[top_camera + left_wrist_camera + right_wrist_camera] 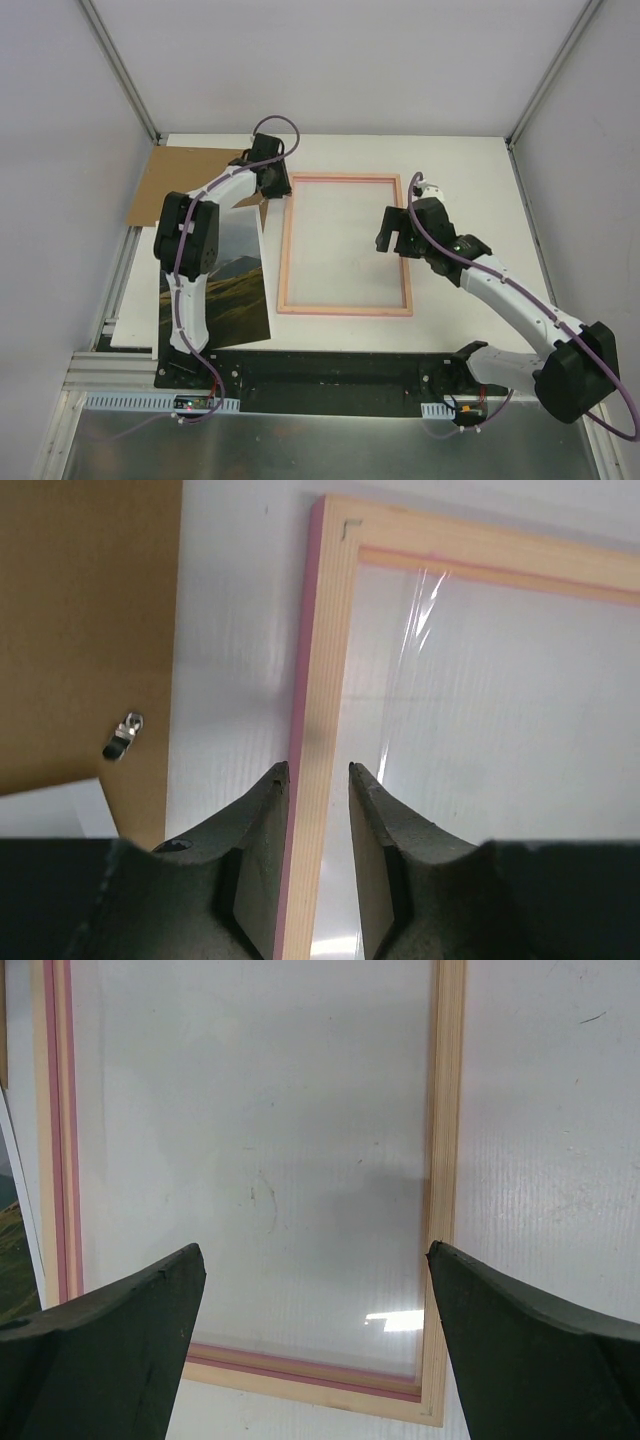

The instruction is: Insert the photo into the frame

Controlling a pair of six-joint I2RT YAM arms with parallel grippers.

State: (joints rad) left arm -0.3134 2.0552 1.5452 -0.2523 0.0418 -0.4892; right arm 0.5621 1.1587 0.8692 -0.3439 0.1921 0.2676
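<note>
The frame (284, 250), a thin salmon-pink border round a clear pane, lies flat mid-table. The photo (235, 290), a dark green mountain print, lies left of it, partly under the left arm. My left gripper (275, 185) sits at the frame's far-left corner. In the left wrist view its jaws (319, 770) straddle the frame's left rail (330, 630): the left finger is against the pink edge, and a slim gap shows at the right finger. My right gripper (395, 235) hovers wide open over the frame's right side, its fingers spanning the pane and right rail (443, 1110).
A brown cardboard backing board (180, 185) lies at the far left, beside the left gripper, with a small metal clip (122, 735) on it. Grey walls with metal posts enclose the table. The arm bases stand along the near edge.
</note>
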